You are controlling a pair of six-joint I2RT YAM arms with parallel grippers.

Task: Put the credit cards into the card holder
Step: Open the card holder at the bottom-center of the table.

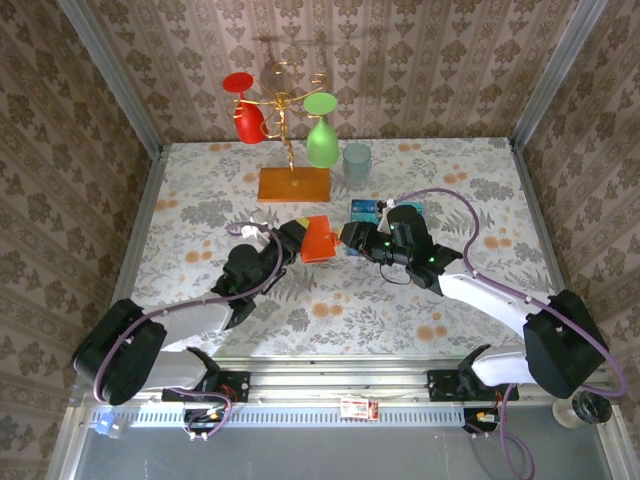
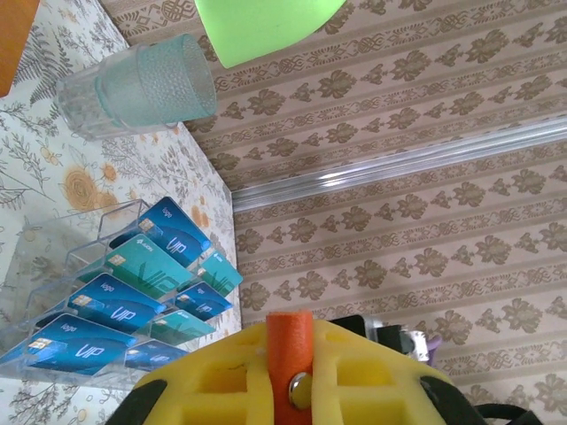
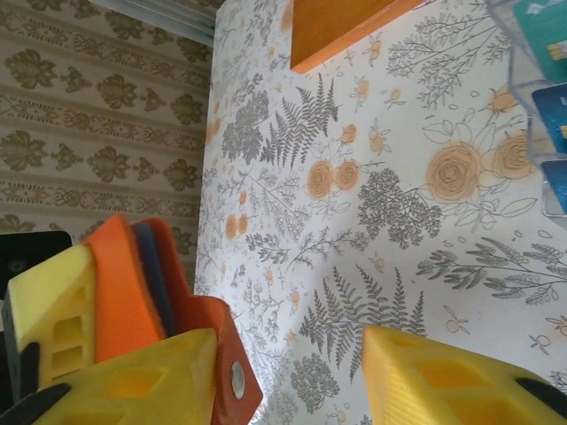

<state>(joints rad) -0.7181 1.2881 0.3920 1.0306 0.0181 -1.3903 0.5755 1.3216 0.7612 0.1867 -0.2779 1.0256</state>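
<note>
The orange-red card holder (image 1: 318,238) is held up on edge above mid-table, with my left gripper (image 1: 300,238) shut on it. In the left wrist view its folded edge and metal snap (image 2: 291,354) stick out between the yellow fingers (image 2: 213,381). Blue and teal credit cards (image 2: 133,266) stand in a clear tiered rack (image 1: 375,210) just behind. My right gripper (image 1: 350,238) is open right beside the holder. In the right wrist view the holder's snap flap (image 3: 232,376) rests against the inner side of one finger (image 3: 133,381), and the wide gap to the other finger (image 3: 452,381) holds nothing.
An orange-brown wooden stand base (image 1: 293,183) with a wire tree carries a red glass (image 1: 245,110) and a green glass (image 1: 321,135) at the back. A clear tumbler (image 1: 357,163) stands beside it. Patterned walls enclose the flowered table (image 1: 200,260).
</note>
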